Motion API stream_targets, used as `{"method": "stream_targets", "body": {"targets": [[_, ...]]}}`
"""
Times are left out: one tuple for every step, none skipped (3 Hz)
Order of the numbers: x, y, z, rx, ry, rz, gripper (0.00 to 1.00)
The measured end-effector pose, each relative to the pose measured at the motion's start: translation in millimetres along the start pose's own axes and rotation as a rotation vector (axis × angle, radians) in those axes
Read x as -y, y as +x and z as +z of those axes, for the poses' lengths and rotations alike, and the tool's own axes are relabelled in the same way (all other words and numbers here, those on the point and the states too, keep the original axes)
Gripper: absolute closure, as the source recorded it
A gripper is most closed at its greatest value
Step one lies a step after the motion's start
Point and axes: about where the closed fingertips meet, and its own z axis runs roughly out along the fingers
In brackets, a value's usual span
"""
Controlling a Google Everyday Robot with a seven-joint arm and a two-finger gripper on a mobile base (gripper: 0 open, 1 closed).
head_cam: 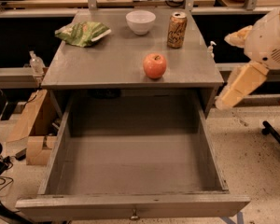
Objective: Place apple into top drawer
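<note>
The apple (155, 65) sits on the tabletop (112, 59) near its front edge, just behind the open top drawer (130, 204). The gripper (237, 88) hangs beyond the table's right side, so the apple lies well to its left. It does not hold the apple, and it is fully open.

the robot's white, rounded arm joint (270, 38) sat high at the right edge of the view. a cream, tapered plastic link (240, 85) slanted from it down and to the left, and a shorter cream piece (238, 35) jutted left near the top. these two pieces were the gripper's open fingers.
</note>
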Motion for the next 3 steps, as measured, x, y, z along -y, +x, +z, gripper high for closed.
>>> {"method": "stream_targets", "body": {"targets": [[38.6,-18.7,29.1,0.221,0.044,0.031,0.00],[63.9,-30.5,51.0,0.369,0.060,0.067,0.00],[72.7,-30.9,72.8,0.438,0.050,0.130,0.00]]}}
